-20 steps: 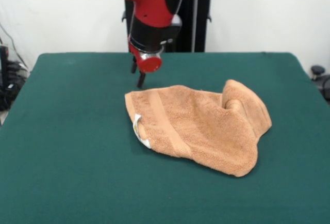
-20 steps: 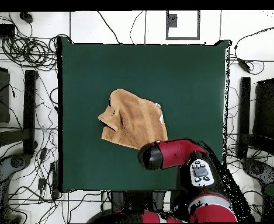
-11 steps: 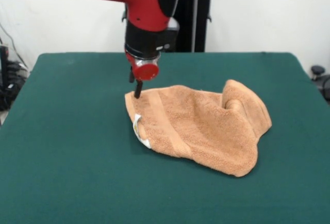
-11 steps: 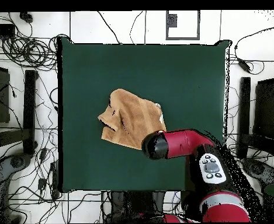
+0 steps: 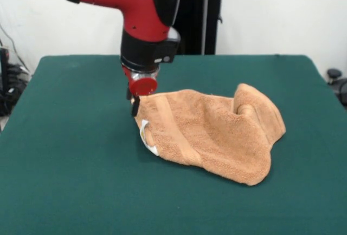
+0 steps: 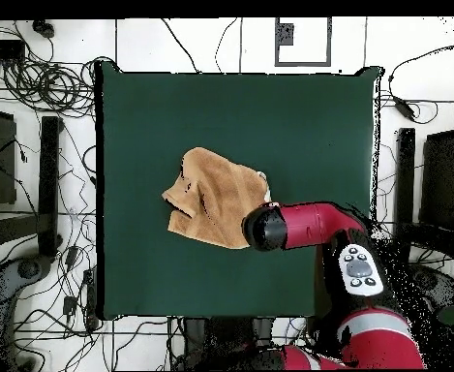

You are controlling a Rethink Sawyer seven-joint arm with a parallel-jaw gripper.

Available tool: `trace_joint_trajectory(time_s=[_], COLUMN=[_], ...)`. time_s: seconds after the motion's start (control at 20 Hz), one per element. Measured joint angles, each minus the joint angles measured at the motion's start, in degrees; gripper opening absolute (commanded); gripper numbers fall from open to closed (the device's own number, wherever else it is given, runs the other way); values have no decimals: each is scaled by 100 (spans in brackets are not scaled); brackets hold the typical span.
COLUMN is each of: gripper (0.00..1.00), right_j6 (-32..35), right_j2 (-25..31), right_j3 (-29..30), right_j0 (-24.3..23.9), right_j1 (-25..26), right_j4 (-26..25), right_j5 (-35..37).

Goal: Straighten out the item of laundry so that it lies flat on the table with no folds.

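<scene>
The item of laundry (image 5: 211,132) is an orange-tan towel lying rumpled near the middle of the green table (image 5: 65,154). Its right end is bunched into a raised hump and a woven band runs down its left part. A small white tag (image 5: 147,140) curls at its left front corner. My gripper (image 5: 135,106) hangs low under the red arm, right at the towel's far left corner, touching or almost touching its edge. In the overhead view the towel (image 6: 211,199) shows on the table (image 6: 308,116), and the arm's end (image 6: 265,228) covers the towel's corner and hides the gripper.
Wide bare green cloth surrounds the towel on all sides. Cables and stands (image 6: 46,145) lie on the floor beyond the table's edges. A black pedestal (image 5: 203,13) stands behind the far edge.
The arm has swung toward the towel's tag-side corner, from just behind the towel's far edge to its left corner. The towel has not moved.
</scene>
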Motion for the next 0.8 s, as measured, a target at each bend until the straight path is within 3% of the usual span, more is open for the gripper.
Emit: trace_joint_trajectory(time_s=[0.4,0.8], gripper=[100,100], right_j6=[0,0], right_j2=[-2,-13], right_j3=[-273,-383], right_j0=[174,280], right_j1=[330,351], right_j4=[-6,-8], right_j5=[6,128])
